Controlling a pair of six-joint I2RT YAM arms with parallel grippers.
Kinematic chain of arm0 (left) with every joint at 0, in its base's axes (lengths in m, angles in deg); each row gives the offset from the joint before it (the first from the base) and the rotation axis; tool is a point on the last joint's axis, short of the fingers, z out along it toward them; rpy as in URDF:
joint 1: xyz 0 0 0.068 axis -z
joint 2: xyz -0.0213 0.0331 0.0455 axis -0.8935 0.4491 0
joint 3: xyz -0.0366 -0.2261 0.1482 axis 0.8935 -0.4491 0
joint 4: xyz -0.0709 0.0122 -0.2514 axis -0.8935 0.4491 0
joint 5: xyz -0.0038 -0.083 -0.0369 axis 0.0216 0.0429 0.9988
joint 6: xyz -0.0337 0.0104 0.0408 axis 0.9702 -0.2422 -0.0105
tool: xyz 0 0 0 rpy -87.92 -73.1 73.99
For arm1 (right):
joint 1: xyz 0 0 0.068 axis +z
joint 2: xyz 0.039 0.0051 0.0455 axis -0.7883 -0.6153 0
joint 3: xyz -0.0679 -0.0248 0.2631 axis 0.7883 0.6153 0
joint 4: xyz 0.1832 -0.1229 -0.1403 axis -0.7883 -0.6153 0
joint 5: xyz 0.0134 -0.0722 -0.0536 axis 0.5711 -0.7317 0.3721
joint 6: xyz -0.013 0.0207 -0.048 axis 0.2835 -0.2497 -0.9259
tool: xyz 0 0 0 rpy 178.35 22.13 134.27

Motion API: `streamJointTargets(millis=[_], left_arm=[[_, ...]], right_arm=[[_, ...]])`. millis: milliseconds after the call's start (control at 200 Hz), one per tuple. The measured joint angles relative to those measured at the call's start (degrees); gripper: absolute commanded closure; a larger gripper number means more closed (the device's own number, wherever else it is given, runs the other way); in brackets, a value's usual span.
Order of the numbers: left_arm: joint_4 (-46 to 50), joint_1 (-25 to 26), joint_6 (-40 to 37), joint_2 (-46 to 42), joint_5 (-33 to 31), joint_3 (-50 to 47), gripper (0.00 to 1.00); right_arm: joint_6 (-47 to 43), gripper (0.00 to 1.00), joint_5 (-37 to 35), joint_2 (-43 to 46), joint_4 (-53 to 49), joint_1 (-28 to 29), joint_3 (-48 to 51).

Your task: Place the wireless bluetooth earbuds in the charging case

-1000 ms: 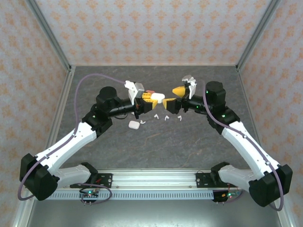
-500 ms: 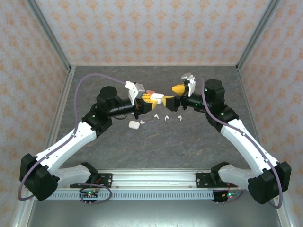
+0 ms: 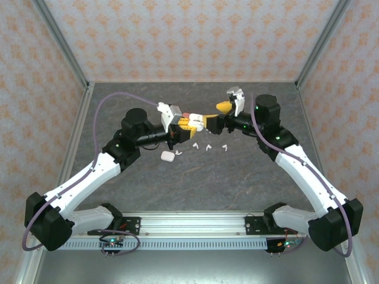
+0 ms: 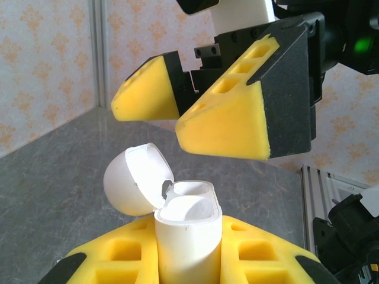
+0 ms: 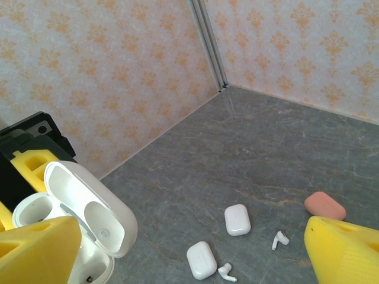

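Left gripper (image 3: 187, 125) pinches white charging case (image 4: 186, 228), lid open, wells apparently empty. Right gripper (image 3: 211, 122) spread wide close by, carrying nothing. Earbuds (image 3: 208, 146) loose on table (image 3: 237, 177); none inserted.

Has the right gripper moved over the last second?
Yes. The right gripper has moved toward the back wall, farther from the loose white earbuds on the table.

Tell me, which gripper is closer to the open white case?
Left. The left gripper grips the open white case; the right gripper hovers open beside it.
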Motion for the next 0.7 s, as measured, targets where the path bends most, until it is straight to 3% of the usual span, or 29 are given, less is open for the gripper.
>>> streamJointTargets(millis=[160,410,701], left_arm=[[0.9,0.0,-0.9,-0.8,-1.9,0.0,1.00],[1.0,0.0,-1.4,-5.1,-2.3,-0.1,1.00],[1.4,0.0,-1.4,-7.3,-2.3,-0.1,1.00]], right_arm=[[1.0,0.05,-3.0,1.8,-1.2,-0.9,0.0],[6.4,0.17,-9.7,-0.1,-3.0,-3.3,0.5],[11.7,0.39,-10.7,-16.8,-5.1,-3.5,0.7]])
